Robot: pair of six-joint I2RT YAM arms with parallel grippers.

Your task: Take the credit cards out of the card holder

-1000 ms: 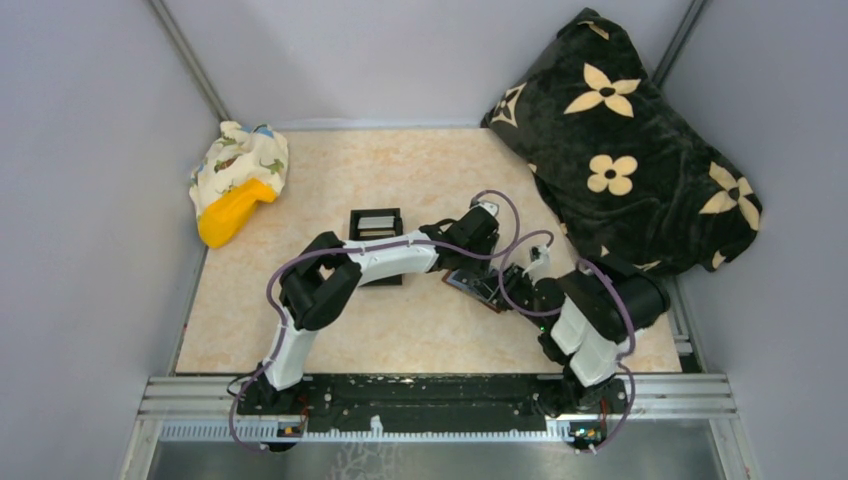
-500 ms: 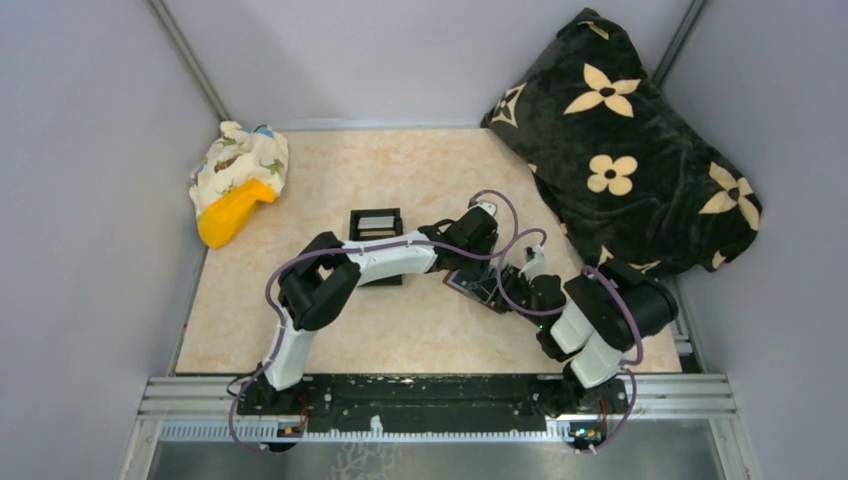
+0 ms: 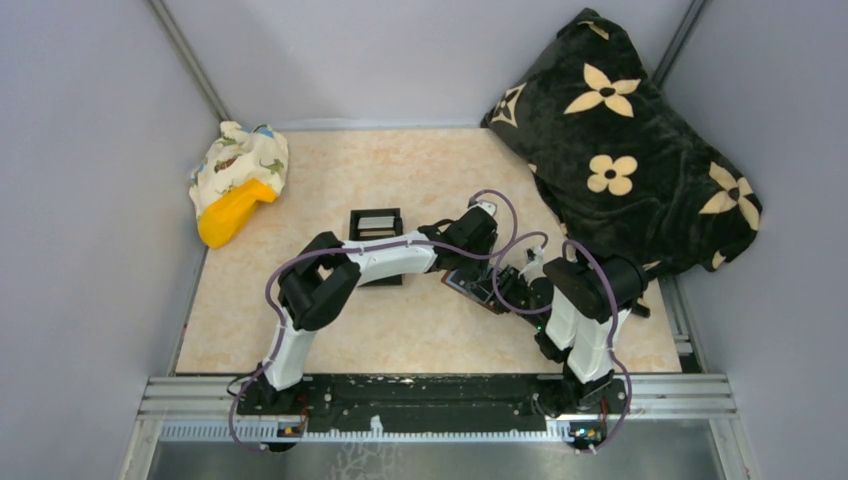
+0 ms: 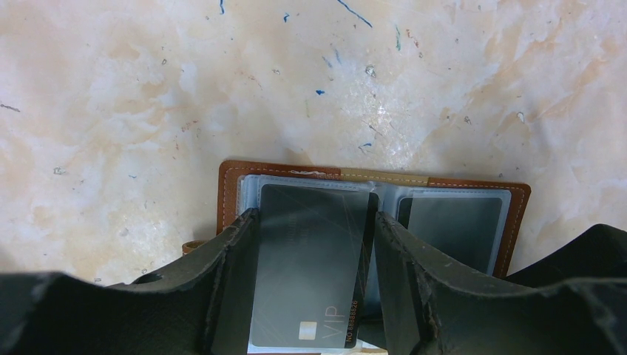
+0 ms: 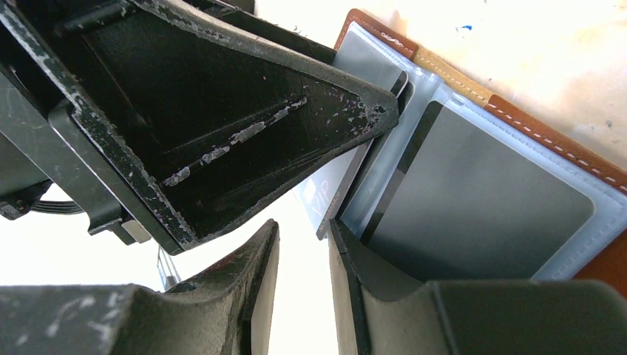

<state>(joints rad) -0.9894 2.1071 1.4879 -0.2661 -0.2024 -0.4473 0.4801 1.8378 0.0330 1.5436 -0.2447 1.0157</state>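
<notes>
Okay, so the card holder [image 4: 226, 194] is lying open flat on the table [image 3: 400, 335], right of the middle, and both cards are sitting in it. The VIP card [image 4: 310, 266] is looking part-way out of its sleeve, and the second dark card [image 4: 452, 231] is tucked fully into the other one. My left gripper [image 4: 314, 218] is spread wide, a finger either side of the VIP card, seemingly clamping it by its side edges. What's changing over the last second is the right arm: its elbow is swinging in and standing up. That's lining up the right gripper [image 5: 303, 233], fingers barely parted and empty, at that card's corner. I'm guessing the pull is coming up. The little black tray [image 3: 375, 222] further back is holding something pale, can't tell what.
</notes>
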